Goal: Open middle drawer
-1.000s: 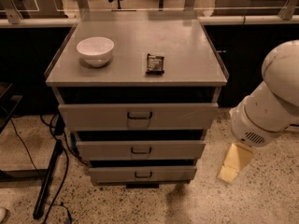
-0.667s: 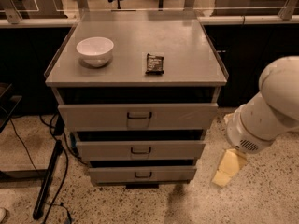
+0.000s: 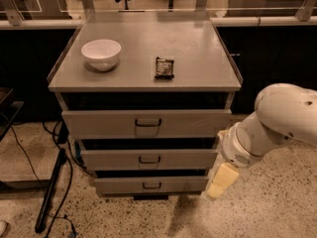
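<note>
The grey cabinet has three drawer fronts stacked under its top. The middle drawer (image 3: 148, 159) is the medium-height front with a small dark loop handle (image 3: 149, 159) at its centre. A dark gap shows above it, and none of its tray is visible. My gripper (image 3: 221, 180), cream-coloured, hangs from the white arm (image 3: 277, 120) just right of the cabinet's lower right corner. It is level with the gap between the middle and bottom drawers, well to the right of the handle, and holds nothing that I can see.
A white bowl (image 3: 101, 54) and a dark snack packet (image 3: 164, 67) lie on the cabinet top (image 3: 198, 48). The tallest drawer (image 3: 148, 123) is above, the smallest (image 3: 151, 185) below. A black stand leg and cables (image 3: 52, 187) lie on the speckled floor at left.
The arm and gripper have moved left, closer to the cabinet's right side. The drawers have not moved.
</note>
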Robot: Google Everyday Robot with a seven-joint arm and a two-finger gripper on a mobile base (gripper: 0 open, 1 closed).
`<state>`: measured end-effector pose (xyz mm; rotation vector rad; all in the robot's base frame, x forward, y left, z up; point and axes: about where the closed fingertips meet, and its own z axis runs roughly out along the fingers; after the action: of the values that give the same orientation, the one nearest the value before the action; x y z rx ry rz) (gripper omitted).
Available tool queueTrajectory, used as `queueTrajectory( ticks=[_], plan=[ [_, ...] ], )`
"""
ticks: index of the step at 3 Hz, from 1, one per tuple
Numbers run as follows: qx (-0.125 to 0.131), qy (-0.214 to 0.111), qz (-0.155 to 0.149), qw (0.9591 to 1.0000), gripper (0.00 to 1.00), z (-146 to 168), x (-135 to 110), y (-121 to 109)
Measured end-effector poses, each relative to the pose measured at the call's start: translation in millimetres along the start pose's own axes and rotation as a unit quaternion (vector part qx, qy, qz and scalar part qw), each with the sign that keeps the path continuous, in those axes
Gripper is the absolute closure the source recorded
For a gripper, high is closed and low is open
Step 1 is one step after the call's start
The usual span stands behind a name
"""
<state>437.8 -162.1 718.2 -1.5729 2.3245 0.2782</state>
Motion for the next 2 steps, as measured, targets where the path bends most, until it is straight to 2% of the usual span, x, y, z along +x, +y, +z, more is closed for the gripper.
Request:
queueTrajectory(
  ticks=[1, 2],
  plan=[
    [-0.002, -0.001, 0.001, 1.0000, 0.00, 2, 0, 0],
    [-0.005, -0.001, -0.001, 1.0000, 0.00, 21, 2, 4]
  ],
)
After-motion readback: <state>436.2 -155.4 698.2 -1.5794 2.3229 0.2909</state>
